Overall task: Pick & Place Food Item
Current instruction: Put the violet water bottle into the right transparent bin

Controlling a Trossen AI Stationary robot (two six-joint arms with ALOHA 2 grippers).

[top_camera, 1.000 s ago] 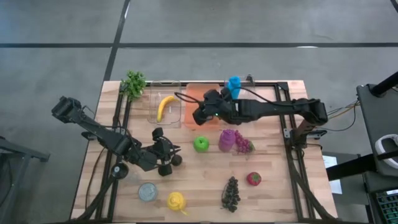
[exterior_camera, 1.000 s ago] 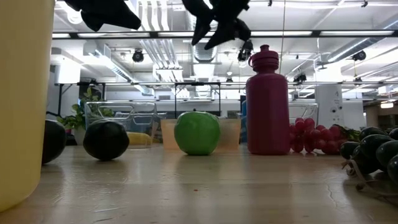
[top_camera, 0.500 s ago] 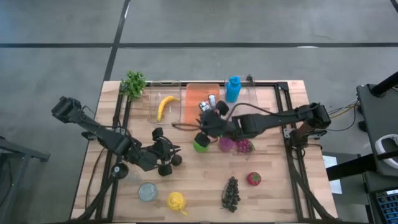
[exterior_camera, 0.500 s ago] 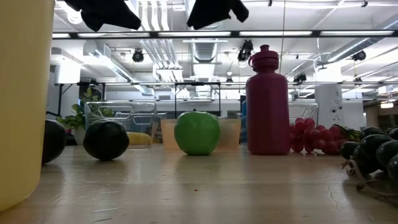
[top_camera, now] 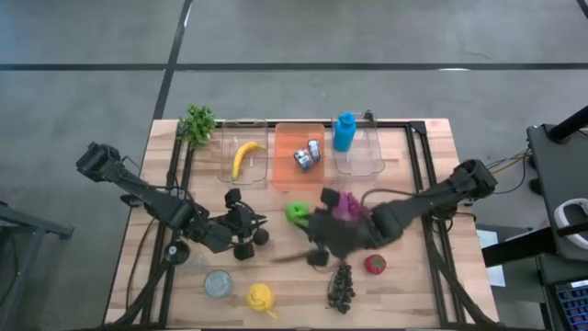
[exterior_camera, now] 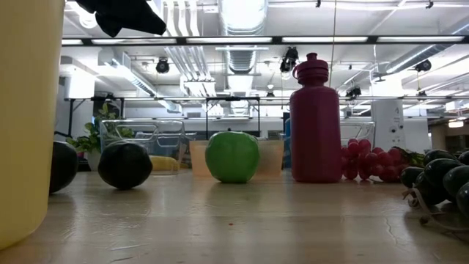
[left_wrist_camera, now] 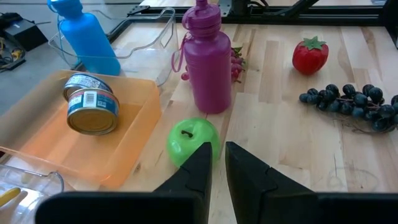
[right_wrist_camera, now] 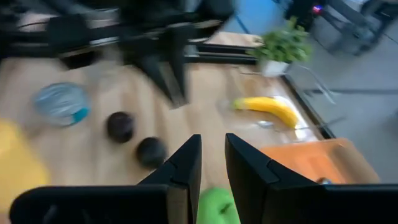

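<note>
High view shows you what has just changed: the right gripper (top_camera: 317,258), which a second ago hung over the orange tray (top_camera: 281,165) at upper centre, has swept down to the lower centre of the surface (top_camera: 413,276) and is blurred with motion near the dark grapes (top_camera: 342,285). Two tins (top_camera: 307,154) now lie in that tray, so one placement looks finished and you are likely heading for the next food item. In the right wrist view its fingers (right_wrist_camera: 180,180) stand close together with a narrow gap and nothing between them. Candidates nearby are the green apple (top_camera: 296,212) at centre frame, the strawberry (top_camera: 374,264) to its lower right and the grapes just below the gripper; which one is meant you cannot tell yet. Your left gripper (top_camera: 241,228) waits at centre left, fingers (left_wrist_camera: 198,168) nearly together on nothing, pointed toward the apple. The banana (top_camera: 243,156) already sits in the clear bin (top_camera: 224,165) at upper left.
</note>
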